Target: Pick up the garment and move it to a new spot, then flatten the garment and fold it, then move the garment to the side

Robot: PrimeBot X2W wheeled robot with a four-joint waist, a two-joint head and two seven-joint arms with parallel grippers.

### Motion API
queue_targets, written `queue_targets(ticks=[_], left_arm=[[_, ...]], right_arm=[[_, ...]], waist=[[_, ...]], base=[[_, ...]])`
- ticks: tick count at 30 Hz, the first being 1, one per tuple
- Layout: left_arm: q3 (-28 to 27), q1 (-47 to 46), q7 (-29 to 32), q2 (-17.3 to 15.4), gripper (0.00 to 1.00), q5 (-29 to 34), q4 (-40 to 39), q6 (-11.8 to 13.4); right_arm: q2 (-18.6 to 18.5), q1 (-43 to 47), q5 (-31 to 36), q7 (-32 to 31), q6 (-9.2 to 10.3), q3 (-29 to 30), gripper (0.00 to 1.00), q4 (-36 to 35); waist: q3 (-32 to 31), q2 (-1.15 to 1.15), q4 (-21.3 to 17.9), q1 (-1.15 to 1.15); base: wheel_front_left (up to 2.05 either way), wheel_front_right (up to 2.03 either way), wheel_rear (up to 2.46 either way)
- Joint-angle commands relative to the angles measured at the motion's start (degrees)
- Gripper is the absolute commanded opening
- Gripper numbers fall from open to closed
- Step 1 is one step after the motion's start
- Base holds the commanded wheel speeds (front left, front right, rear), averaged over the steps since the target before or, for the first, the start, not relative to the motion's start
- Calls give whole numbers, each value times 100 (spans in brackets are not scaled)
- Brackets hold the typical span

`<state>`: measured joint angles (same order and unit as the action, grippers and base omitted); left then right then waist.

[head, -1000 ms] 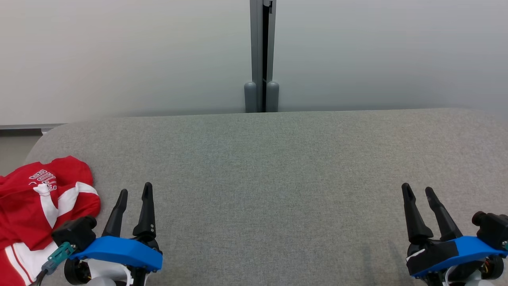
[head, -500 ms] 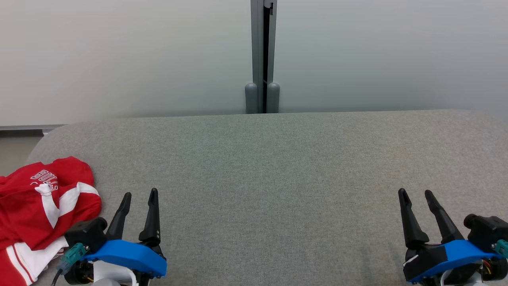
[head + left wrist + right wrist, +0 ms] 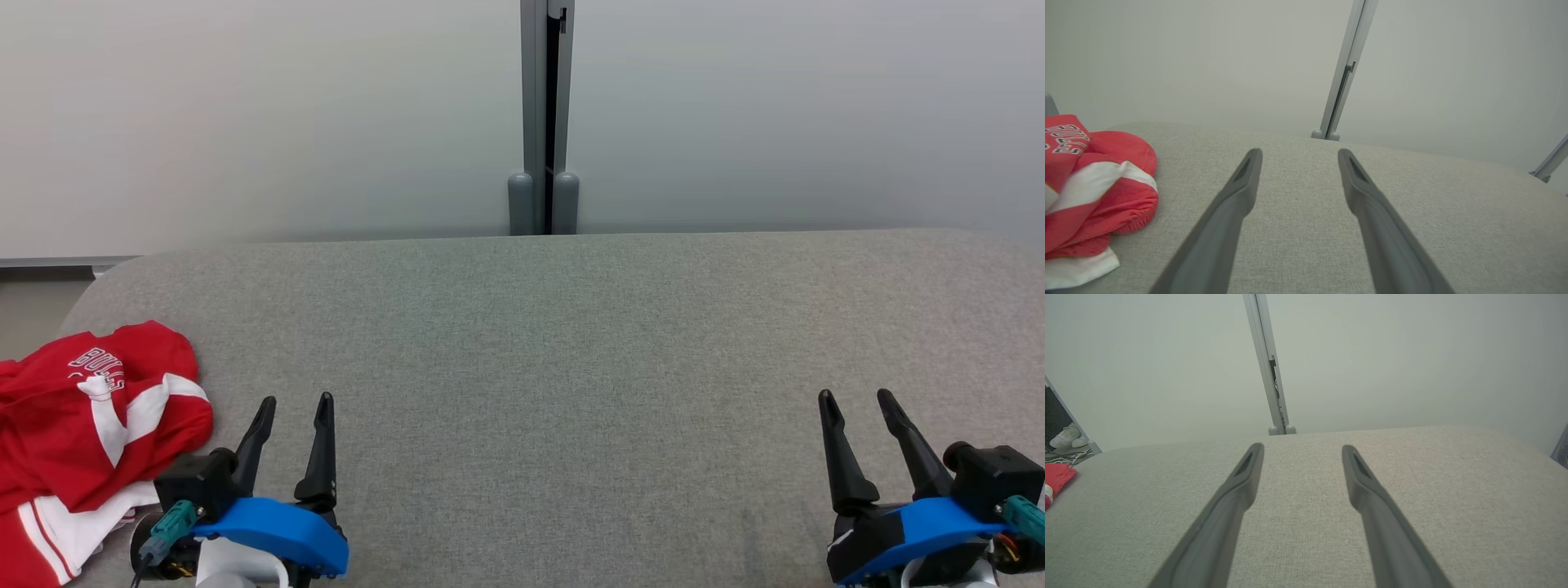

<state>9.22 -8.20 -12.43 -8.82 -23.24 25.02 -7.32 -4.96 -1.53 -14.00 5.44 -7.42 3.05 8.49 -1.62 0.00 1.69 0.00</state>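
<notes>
The garment, a red jersey with white bands, lies crumpled at the left end of the grey counter, running off the head view's left and bottom edges. It is bunched rather than spread, so no collar or hem direction can be told. The visible heap stretches roughly from near to far along the counter's left edge, with a rounded red lobe at its far end. Its white lettering sits near that far end and reads roughly upright from the head.

The left claw hovers just to the right of the garment, apart from it, jaws spread and empty, fingers pointing away from the robot. In the left wrist view the garment sits left of the claw.

The right claw is well apart at the counter's right side, also open and empty. Its wrist view has the claw over bare fabric and the garment at the far left edge.
</notes>
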Motion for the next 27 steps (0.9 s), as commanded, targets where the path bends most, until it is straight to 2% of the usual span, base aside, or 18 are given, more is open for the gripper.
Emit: queue_targets(ticks=[1, 21, 27], left_arm=[[13, -111, -54, -27, 100, 124, 11, 24], [102, -147, -263, -64, 100, 790, 202, 17], [110, -156, -284, -42, 100, 737, 307, 11]], right_arm=[[14, 51, 151, 57, -11, 12, 100, -46], [133, 121, 841, 196, -8, 153, 100, -28], [154, 135, 840, 213, -8, 155, 100, -35]], waist=[[-4, 0, 4, 0], [-31, 0, 18, 0], [-38, 0, 19, 0]], base=[[0, 0, 0], [0, 0, 0], [0, 0, 0]])
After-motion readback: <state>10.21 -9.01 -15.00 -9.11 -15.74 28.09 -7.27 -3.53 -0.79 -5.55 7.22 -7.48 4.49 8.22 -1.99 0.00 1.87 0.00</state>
